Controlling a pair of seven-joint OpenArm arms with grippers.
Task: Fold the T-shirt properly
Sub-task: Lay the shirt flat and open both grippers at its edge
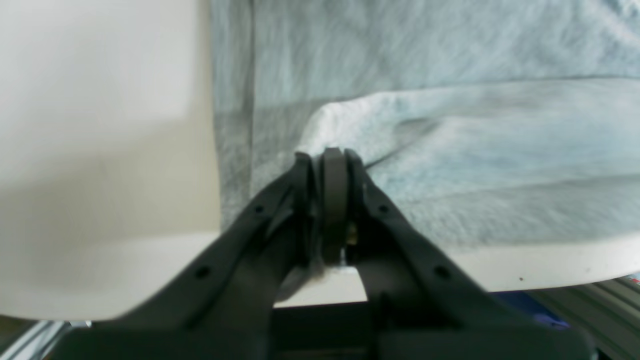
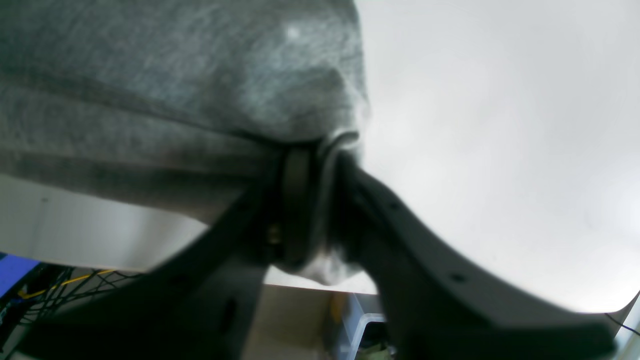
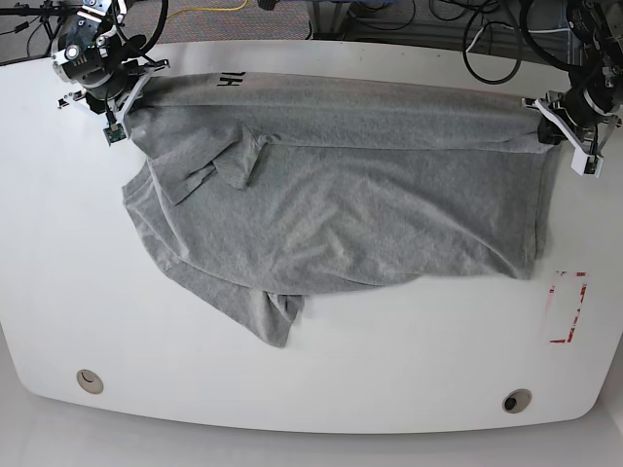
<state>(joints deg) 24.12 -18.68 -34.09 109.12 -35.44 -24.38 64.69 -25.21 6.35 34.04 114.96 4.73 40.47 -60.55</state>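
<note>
A grey T-shirt lies spread and rumpled on the white table, its upper edge stretched along the far side. At the far right, my left gripper is shut on a corner of the cloth; the left wrist view shows the jaws of that gripper tight together with fabric pinched between them. My right gripper sits at the far left corner. In the right wrist view the right gripper has its jaws slightly apart, with the shirt's hem still lying between them.
A red-outlined rectangle is marked on the table at the right. Two round holes sit near the front edge. Cables run behind the far edge. One sleeve is folded over near the left.
</note>
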